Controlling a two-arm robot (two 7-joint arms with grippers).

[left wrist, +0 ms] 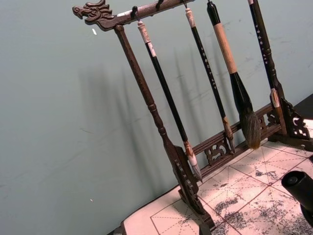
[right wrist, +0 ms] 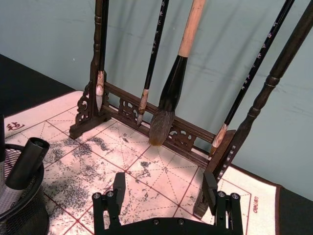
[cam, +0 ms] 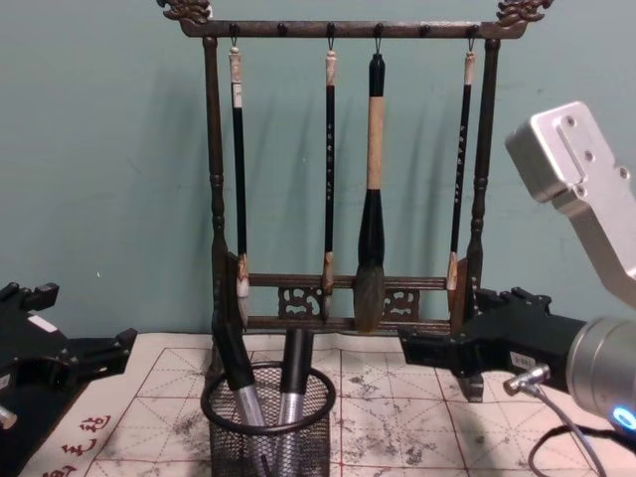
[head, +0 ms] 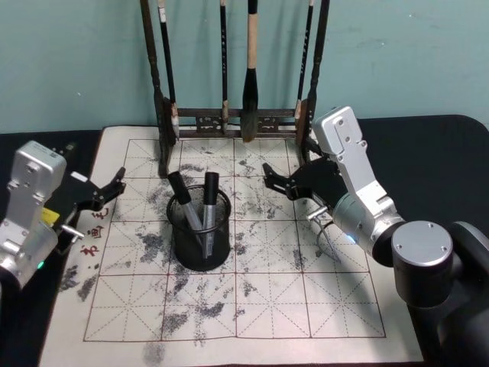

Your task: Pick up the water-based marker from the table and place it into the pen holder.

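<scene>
We see both markers (head: 200,208) already standing tilted in the pen holder (head: 201,237), forward-left of and below the empty, wide-open right claw (head: 276,180) (left claw (head: 113,186) also open, roughly as near).

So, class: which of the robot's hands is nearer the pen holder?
Right, though it's close. The left hand is open just off the pen holder's left side; the right hand is open, a bit closer, to its right, by the brush rack.
</scene>
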